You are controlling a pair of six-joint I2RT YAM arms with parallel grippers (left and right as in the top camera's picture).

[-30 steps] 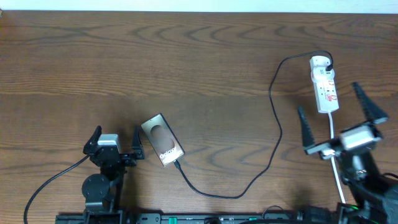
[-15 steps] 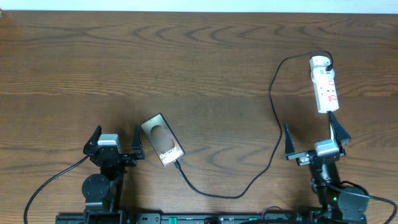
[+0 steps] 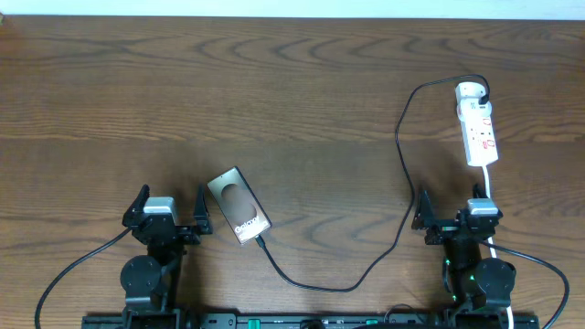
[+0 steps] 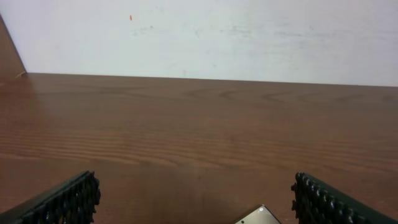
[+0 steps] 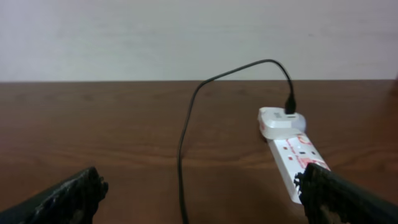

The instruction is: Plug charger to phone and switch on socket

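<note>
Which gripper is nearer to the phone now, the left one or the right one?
Left. The left gripper sits just beside the phone, with one finger close to its edge. The right gripper is far off on the other side, close to the power strip.

A dark brown wooden table (image 3: 274, 91), its grain running in long wavy bands from side to side, fills the overhead view almost edge to edge. From the wrist cameras, a plain off-white wall (image 4: 249, 37) rises straight behind the far edge of the tabletop. The wall bears faint grey scuffs and a tiny red speck (image 4: 130, 17) near its upper left. Soft, even light falls across the wood, giving a mild sheen and only weak shadows. At the far left of the left wrist view a brown slanted edge (image 4: 9, 53) cuts across the wall; what it belongs to cannot be told.
</note>
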